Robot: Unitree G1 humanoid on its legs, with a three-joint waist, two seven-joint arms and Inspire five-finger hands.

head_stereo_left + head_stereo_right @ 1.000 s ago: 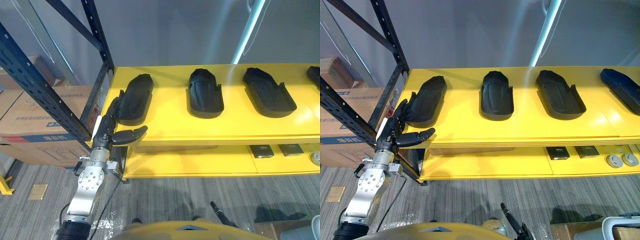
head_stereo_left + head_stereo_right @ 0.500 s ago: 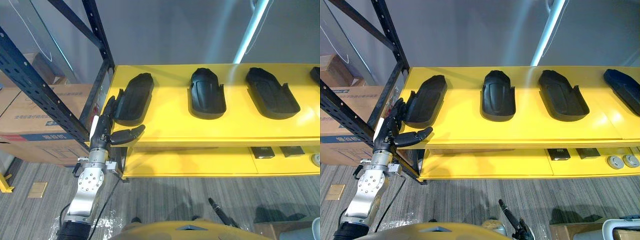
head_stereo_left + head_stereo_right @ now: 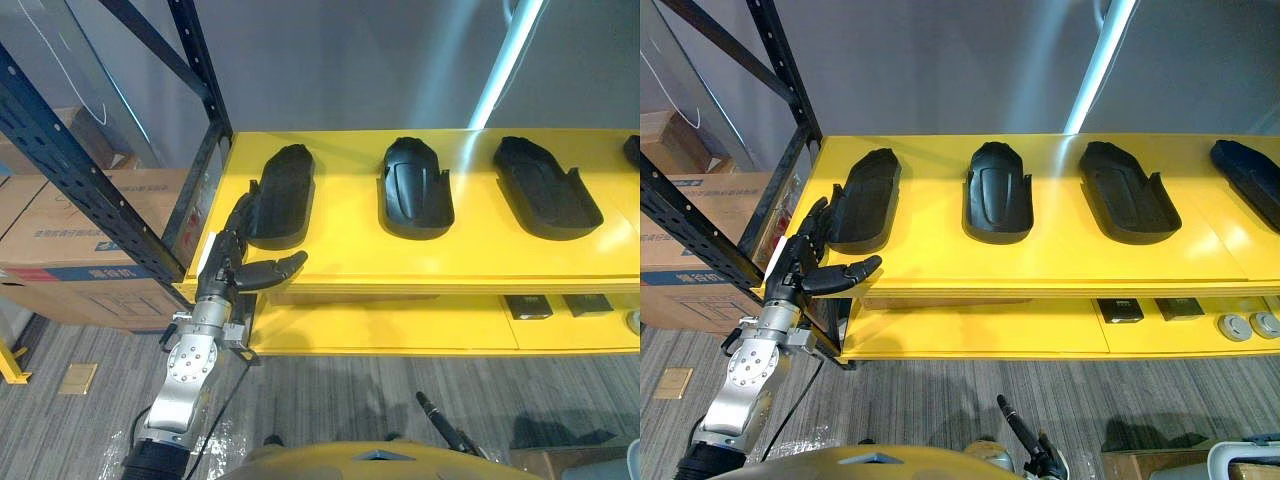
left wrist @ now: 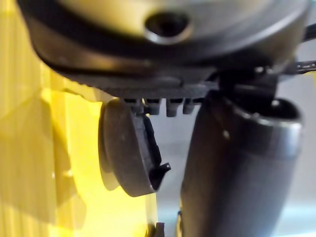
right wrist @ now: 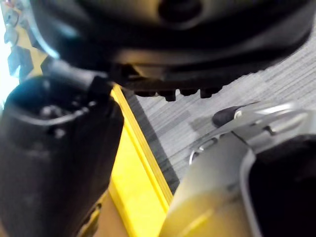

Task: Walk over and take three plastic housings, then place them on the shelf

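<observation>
Several black plastic housings lie in a row on the yellow shelf top (image 3: 340,255): a leftmost housing (image 3: 280,190), a middle one (image 3: 415,185), a right one (image 3: 545,185) and another at the far right (image 3: 1250,180). My left hand (image 3: 228,262) is open at the shelf's front left corner. Its fingers reach up along the near left edge of the leftmost housing, and its thumb juts out over the shelf's front lip. I cannot tell whether the fingers touch the housing. In the left wrist view that housing (image 4: 128,153) shows past the thumb (image 4: 237,163). My right hand (image 5: 59,148) hangs low over the carpet in front of the shelf.
A dark blue rack upright (image 3: 90,190) and its diagonal brace stand left of the shelf, with cardboard boxes (image 3: 70,230) behind them. The lower yellow shelf (image 3: 400,325) holds small dark boxes (image 3: 520,305) and round parts (image 3: 1240,325). Grey carpet lies in front.
My left hand has edged right along the shelf front, closer to the leftmost housing. The whole picture has also shifted slightly; the leftmost housing has turned straighter, and the other housings stay in place.
</observation>
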